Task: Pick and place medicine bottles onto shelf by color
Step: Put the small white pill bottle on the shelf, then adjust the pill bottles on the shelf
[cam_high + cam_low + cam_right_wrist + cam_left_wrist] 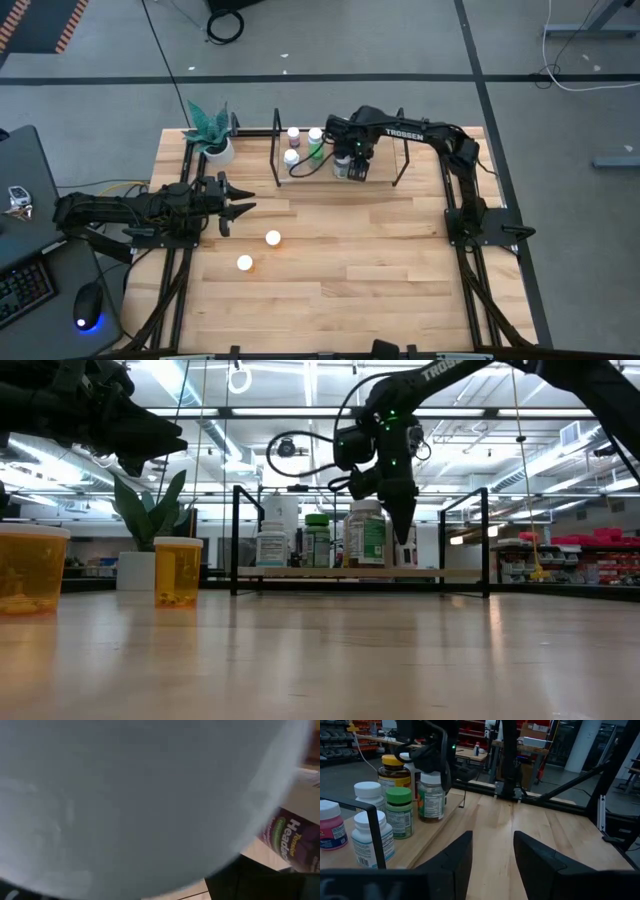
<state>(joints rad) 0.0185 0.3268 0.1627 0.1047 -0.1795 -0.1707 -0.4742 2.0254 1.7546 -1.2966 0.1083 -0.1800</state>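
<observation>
1. Placing looks like the step in hand: my right gripper (352,165) is down over the shelf (300,180) at the desk's far edge, its fingers just right of a white-capped bottle (366,533) with a green label.
2. From the low view that bottle's base seems to rest on the shelf board.
3. The right wrist view is filled by a pale cap, so I judge the fingers sit near a bottle's top.
4. Other bottles already stand on the shelf: a green-capped one (399,811), a yellow-capped one (394,770), a pink one (331,825) and white-capped ones toward the shelf's left end.
5. Two orange bottles with white caps (272,238) (244,263) remain on the bare desk, left of centre, near each other and well apart from the shelf.
6. My left gripper (240,207) hovers near the desk's left edge, fingers partly apart and holding nothing.
7. Next, I would judge, the right fingers need to lift straight up without knocking the neighbours; then an orange bottle wants fetching.
8. The desk (380,270) is pale wood planks; a potted plant (213,133) stands at its far left corner.
9. Beyond it is a bright workshop with ceiling strip lights, grey floor and cables.
</observation>
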